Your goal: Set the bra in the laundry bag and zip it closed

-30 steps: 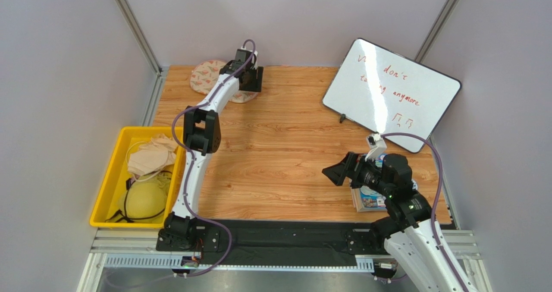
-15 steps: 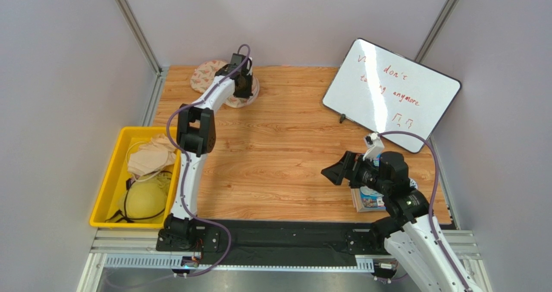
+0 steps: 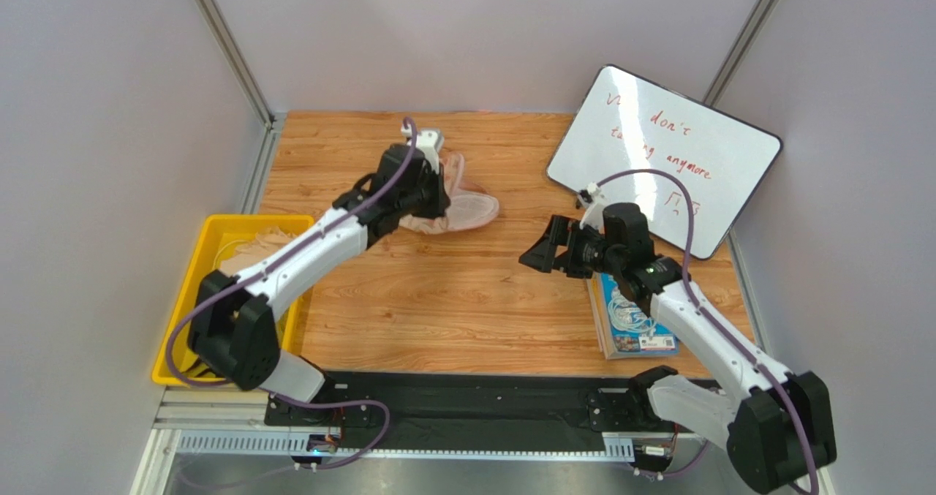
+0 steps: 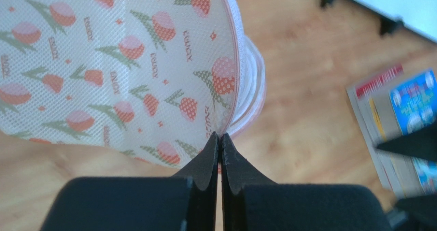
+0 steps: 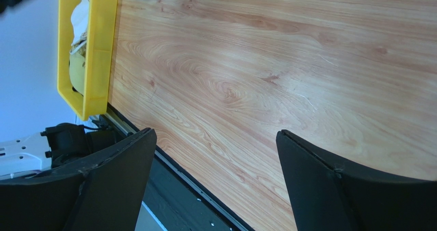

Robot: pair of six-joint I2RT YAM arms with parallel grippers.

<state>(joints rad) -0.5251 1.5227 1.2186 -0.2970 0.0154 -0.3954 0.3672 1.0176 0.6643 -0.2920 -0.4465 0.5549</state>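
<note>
The laundry bag (image 3: 459,210), beige with a red-and-green flower print and pink trim, hangs lifted over the back middle of the table. My left gripper (image 3: 435,196) is shut on its edge; in the left wrist view the two black fingertips pinch the pink-trimmed rim of the bag (image 4: 128,72), the gripper (image 4: 220,137) meeting at the seam. My right gripper (image 3: 541,258) hovers open to the right of the bag, apart from it; its wide jaws (image 5: 215,139) frame only bare wood. The bra cannot be made out among the garments in the bin.
A yellow bin (image 3: 189,309) with pale garments stands at the left table edge and also shows as the yellow bin (image 5: 97,47). A whiteboard (image 3: 659,155) leans at the back right. A blue booklet (image 3: 632,320) lies under the right arm, with the same booklet (image 4: 405,103) to the right.
My left gripper shut on the laundry bag at the back left corner and pulled it up and toward the table's middle. My right arm swung forward and left toward it.
</note>
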